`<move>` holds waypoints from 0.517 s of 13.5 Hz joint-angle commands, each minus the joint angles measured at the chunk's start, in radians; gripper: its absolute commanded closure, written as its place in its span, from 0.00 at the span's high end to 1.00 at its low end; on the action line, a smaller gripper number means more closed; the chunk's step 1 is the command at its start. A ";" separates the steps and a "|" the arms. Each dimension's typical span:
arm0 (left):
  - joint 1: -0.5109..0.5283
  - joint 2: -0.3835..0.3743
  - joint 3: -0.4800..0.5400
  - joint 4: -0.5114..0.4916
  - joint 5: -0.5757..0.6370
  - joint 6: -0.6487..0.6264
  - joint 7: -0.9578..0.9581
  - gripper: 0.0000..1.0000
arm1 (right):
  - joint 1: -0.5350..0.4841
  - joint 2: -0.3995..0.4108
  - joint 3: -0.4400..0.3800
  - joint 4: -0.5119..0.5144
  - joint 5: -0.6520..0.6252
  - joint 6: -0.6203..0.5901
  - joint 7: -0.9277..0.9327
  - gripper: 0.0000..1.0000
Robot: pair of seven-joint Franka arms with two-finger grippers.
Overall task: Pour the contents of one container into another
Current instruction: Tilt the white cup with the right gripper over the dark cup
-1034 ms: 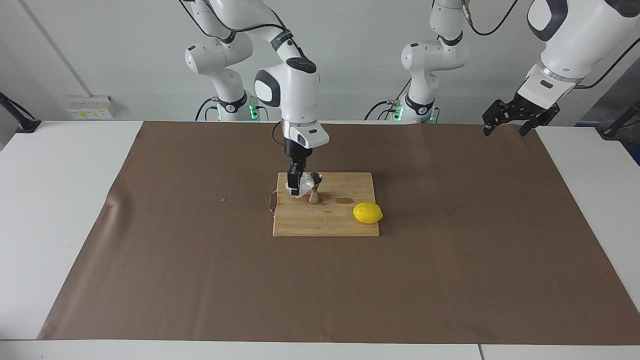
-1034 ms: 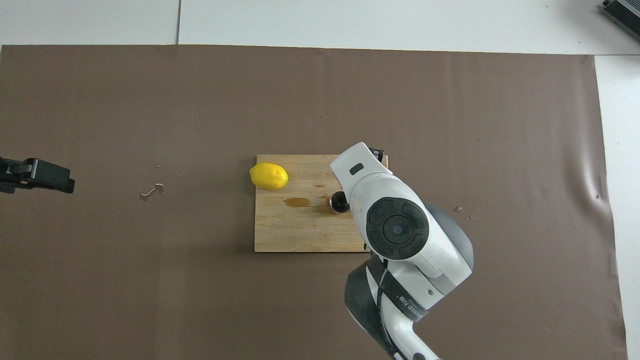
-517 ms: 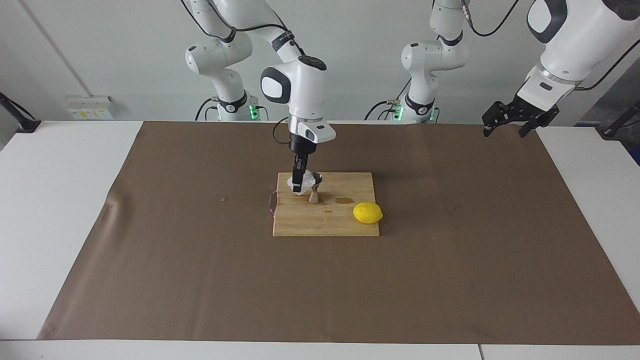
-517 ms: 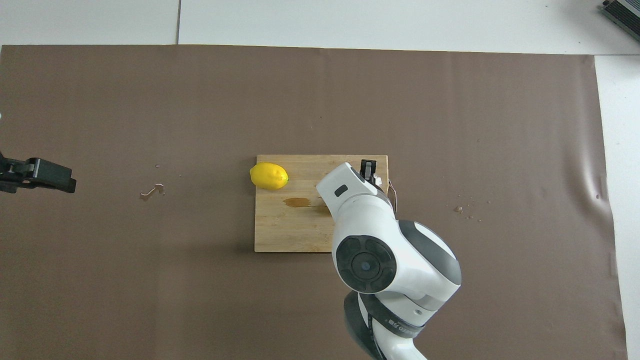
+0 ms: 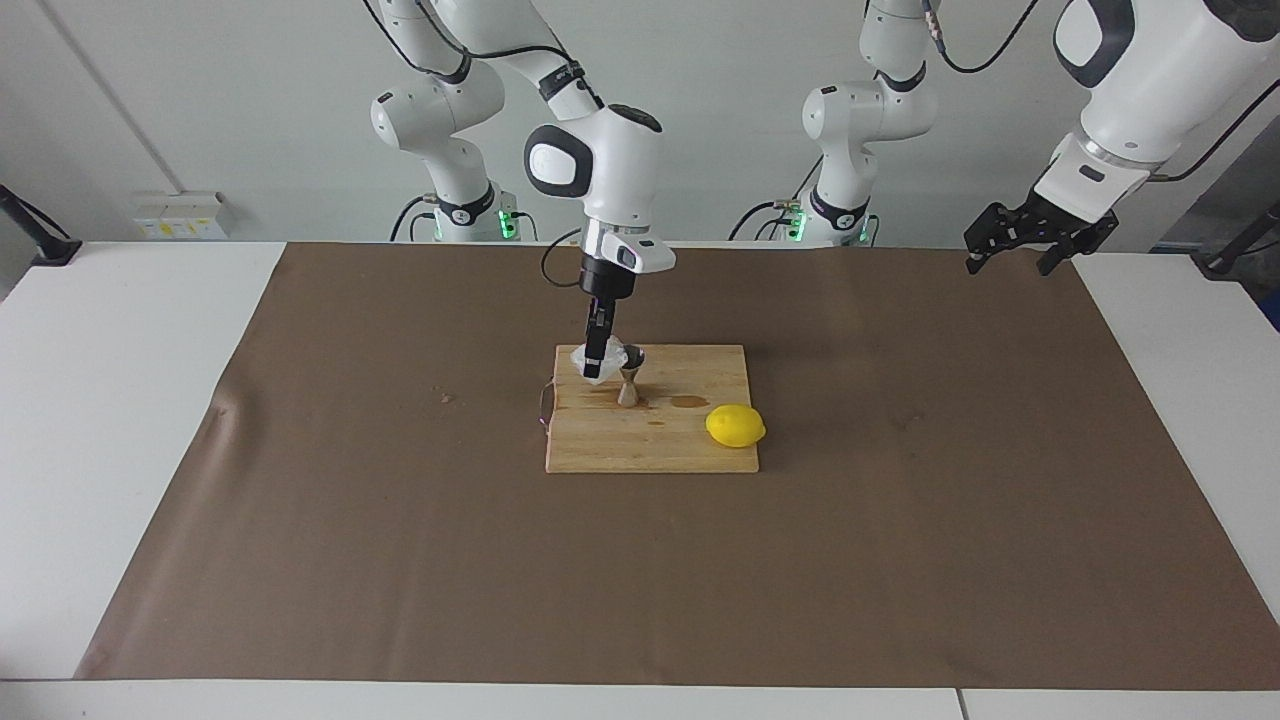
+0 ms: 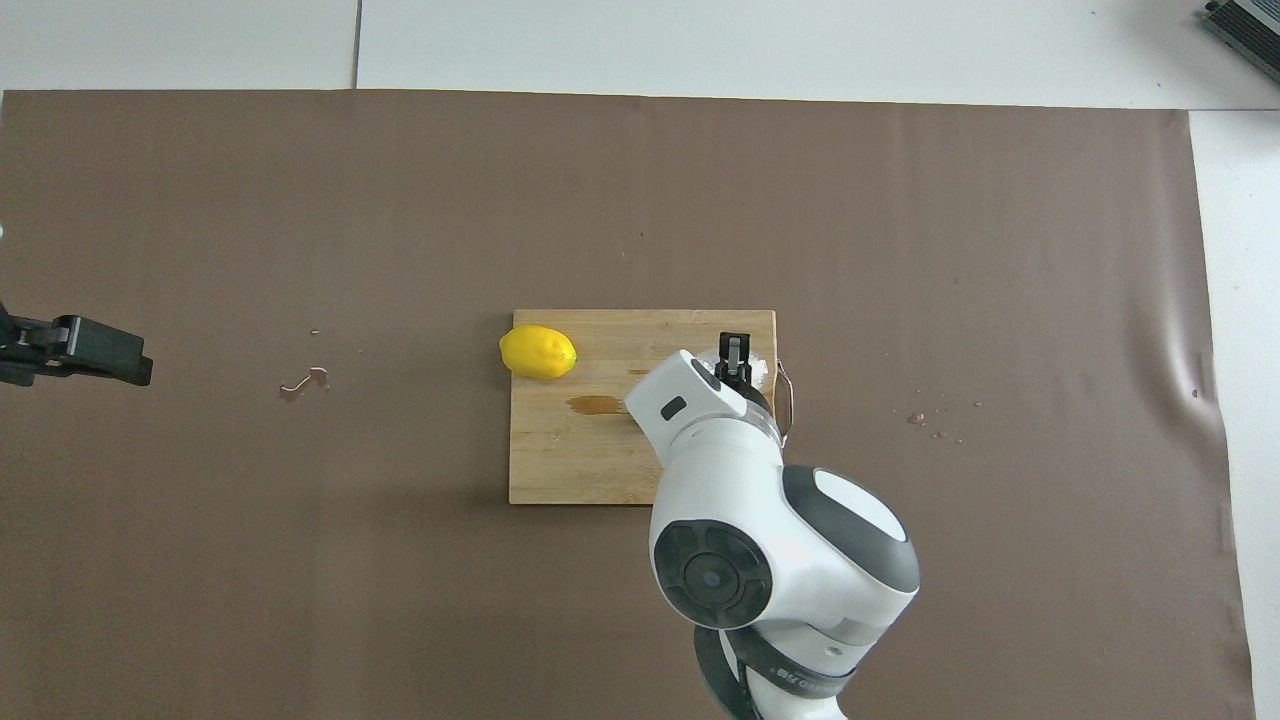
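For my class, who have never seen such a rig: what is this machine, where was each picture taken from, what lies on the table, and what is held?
Two white robot arms work at a table. One picture faces them from across the table; the other looks down from above.

On a brown mat lies a wooden cutting board, bearing a yellow lemon and a small steel hourglass-shaped jigger.

The right end effector is shut on a small clear faceted cup, beside the jigger's top.

The left end effector waits open over the mat's side edge.

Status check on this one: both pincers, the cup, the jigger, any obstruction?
Right pincer shut on clear cup, tipped at jigger rim. Left pincer open, waiting over the mat. Lemon on cutting board, not obstructing.
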 commanded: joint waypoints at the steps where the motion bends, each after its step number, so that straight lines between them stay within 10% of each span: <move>1: -0.008 -0.003 0.004 -0.011 0.015 0.020 -0.004 1.00 | 0.017 -0.049 0.005 -0.056 -0.076 -0.004 0.058 0.05; 7: -0.008 -0.003 0.004 -0.011 0.016 0.020 -0.004 1.00 | 0.032 -0.069 0.007 -0.081 -0.201 -0.006 0.134 0.05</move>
